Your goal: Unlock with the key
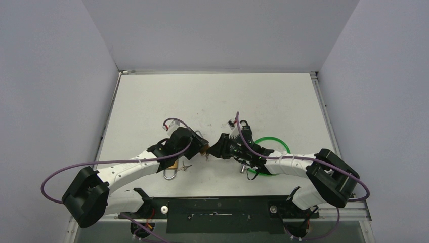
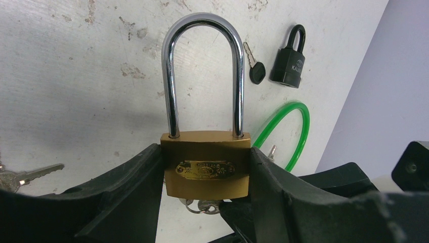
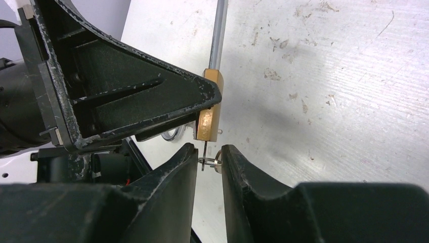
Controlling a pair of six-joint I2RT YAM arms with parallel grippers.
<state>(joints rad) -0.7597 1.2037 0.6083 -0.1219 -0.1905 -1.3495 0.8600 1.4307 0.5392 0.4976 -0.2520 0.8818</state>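
My left gripper (image 2: 205, 152) is shut on a brass padlock (image 2: 206, 169) with a tall steel shackle and holds it by the sides of its body, just above the table. The padlock also shows in the right wrist view (image 3: 209, 109) and the top view (image 1: 204, 148). A small key (image 3: 204, 157) on a ring hangs from the padlock's underside; it also shows in the left wrist view (image 2: 210, 206). My right gripper (image 3: 209, 154) meets the left one (image 1: 200, 144) at mid-table. Its jaws stand a little apart on either side of the key, with thin gaps showing.
A small black padlock (image 2: 288, 63) and a black-headed key (image 2: 256, 71) lie beyond the brass one. A green cable loop (image 1: 275, 139) lies under the right arm. A second brass padlock (image 1: 171, 169) and loose keys (image 1: 186, 166) lie under the left arm.
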